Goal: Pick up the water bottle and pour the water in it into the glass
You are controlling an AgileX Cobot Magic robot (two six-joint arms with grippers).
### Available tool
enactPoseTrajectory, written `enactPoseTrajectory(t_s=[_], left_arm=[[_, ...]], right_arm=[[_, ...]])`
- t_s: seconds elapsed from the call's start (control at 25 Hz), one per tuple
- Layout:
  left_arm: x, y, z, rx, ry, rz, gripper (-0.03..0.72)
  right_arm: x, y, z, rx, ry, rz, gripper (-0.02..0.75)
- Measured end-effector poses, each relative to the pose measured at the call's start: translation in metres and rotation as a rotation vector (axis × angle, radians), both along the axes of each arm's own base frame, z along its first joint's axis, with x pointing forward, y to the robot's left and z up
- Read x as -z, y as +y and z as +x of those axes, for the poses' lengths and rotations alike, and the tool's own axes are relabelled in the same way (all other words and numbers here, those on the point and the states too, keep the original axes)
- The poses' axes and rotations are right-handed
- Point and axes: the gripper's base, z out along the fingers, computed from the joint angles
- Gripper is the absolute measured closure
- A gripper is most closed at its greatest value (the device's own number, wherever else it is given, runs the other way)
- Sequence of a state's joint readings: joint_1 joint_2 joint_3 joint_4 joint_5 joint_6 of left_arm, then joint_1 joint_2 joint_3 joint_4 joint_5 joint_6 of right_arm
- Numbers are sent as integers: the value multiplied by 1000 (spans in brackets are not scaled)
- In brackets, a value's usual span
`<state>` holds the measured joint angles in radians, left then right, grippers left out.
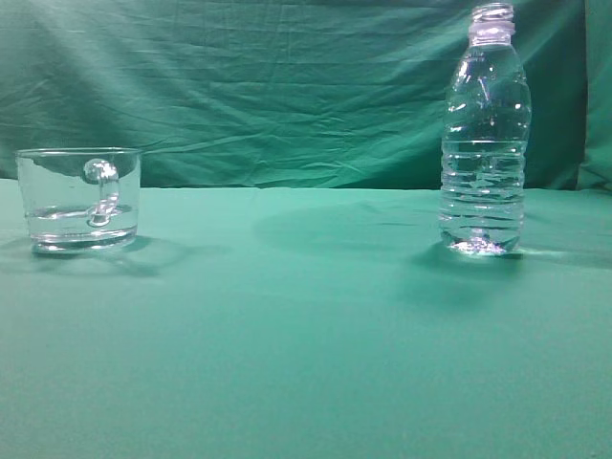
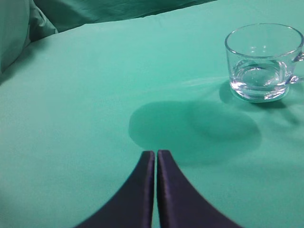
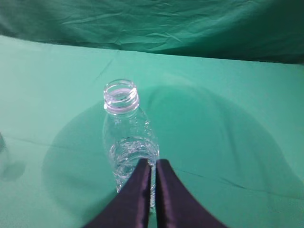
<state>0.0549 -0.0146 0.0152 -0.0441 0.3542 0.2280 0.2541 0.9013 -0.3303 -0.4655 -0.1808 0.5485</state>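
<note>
The water bottle (image 1: 484,134) stands upright and capless at the right on the green cloth, with clear water in its lower part. In the right wrist view the bottle (image 3: 126,137) stands just beyond my shut right gripper (image 3: 153,162), apart from it. The glass (image 1: 79,198), a short clear mug with a looped handle, stands at the left with a little water at its bottom. In the left wrist view the glass (image 2: 262,61) is at the upper right, well ahead of my shut, empty left gripper (image 2: 156,153). Neither gripper shows in the exterior view.
A green cloth (image 1: 306,344) covers the table and a creased green backdrop (image 1: 268,86) hangs behind. Folded cloth (image 2: 28,23) rises at the left wrist view's upper left.
</note>
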Motion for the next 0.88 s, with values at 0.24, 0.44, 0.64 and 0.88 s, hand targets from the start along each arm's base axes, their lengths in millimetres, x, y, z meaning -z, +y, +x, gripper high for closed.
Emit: enactPoseTrajectory(t_s=[0.24, 0.44, 0.64, 0.88], left_arm=[[0, 0, 0, 0, 0, 0, 688], [0, 0, 0, 0, 0, 0, 688], [0, 0, 0, 0, 0, 0, 688], [0, 0, 0, 0, 0, 0, 688]], right_arm=[[-16, -11, -22, 77, -28, 57, 738], [-32, -20, -44, 106, -120, 80, 738], [-39, -28, -62, 145, -158, 87, 738], [-40, -36, -77, 183, -174, 81, 738]])
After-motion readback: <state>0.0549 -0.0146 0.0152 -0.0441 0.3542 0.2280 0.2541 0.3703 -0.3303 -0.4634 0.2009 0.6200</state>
